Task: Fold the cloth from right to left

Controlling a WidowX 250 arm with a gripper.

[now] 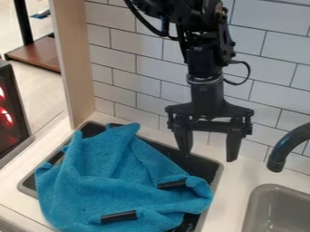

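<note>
The gripper (209, 157) hangs beyond the blue cloth (115, 181), its fingers spread apart. The cloth lies rumpled over a dark inset (203, 167) in the bench (233, 192), left of the gray sink (260, 204) and black faucet (289, 144); two short black bars (119, 216) show against its near part.

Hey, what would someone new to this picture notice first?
Probably the bright blue cloth, bunched over the dark tray at lower left, two black pieces showing against it. Next, the black robot arm coming down from the top, its claw open before the white tile wall.
</note>
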